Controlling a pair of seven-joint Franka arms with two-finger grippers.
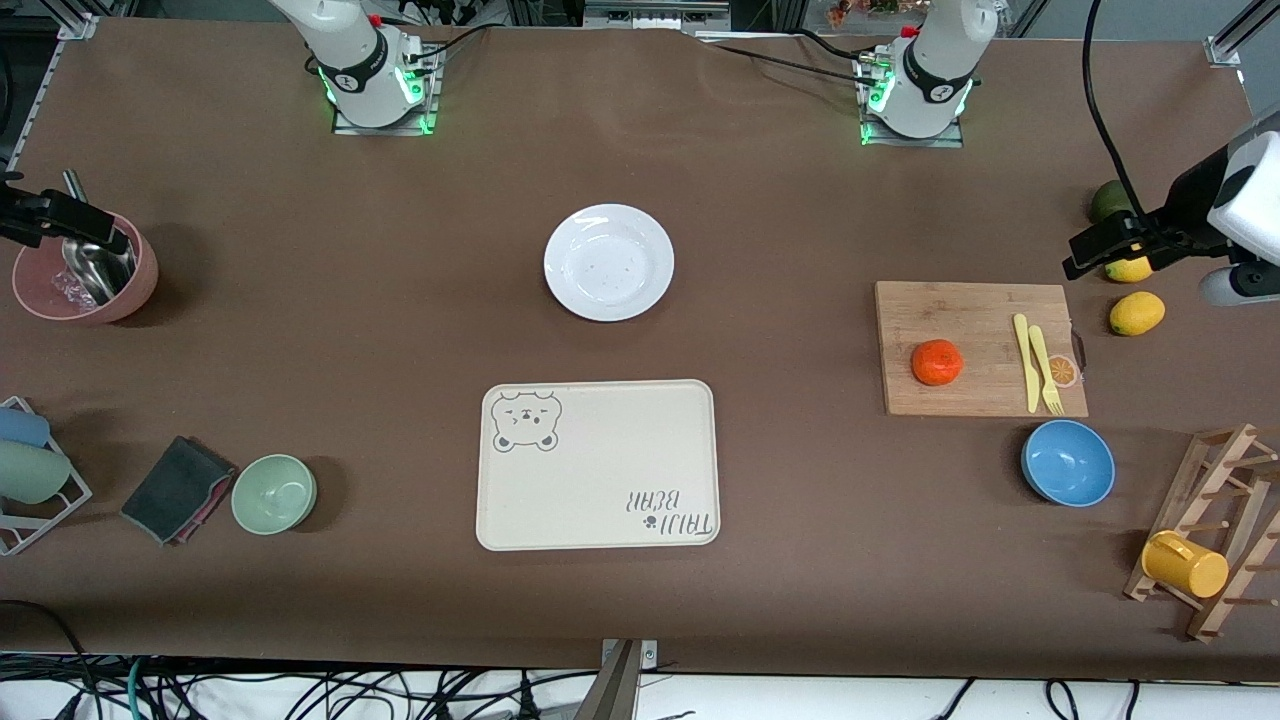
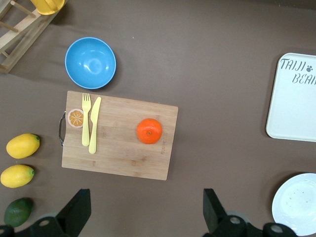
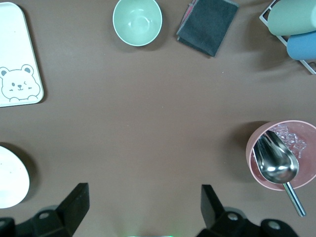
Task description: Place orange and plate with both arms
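Note:
The orange (image 1: pixel 937 362) (image 2: pixel 149 131) lies on a wooden cutting board (image 1: pixel 975 345) toward the left arm's end of the table. The white plate (image 1: pixel 608 262) (image 2: pixel 296 202) (image 3: pixel 10 177) sits mid-table, farther from the front camera than the beige bear tray (image 1: pixel 597 465). My left gripper (image 1: pixel 1090 250) (image 2: pixel 145 197) hangs high at the left arm's end, open, bare table between its fingers. My right gripper (image 1: pixel 90 225) (image 3: pixel 144 190) hangs high at the right arm's end, open and holding nothing.
A yellow fork and knife (image 1: pixel 1038 365) lie on the board. Lemons (image 1: pixel 1137 313), a blue bowl (image 1: pixel 1068 462) and a wooden rack (image 1: pixel 1215 540) stand nearby. At the right arm's end are a pink bowl with a scoop (image 1: pixel 85 280), a green bowl (image 1: pixel 274 493) and a dark cloth (image 1: pixel 178 488).

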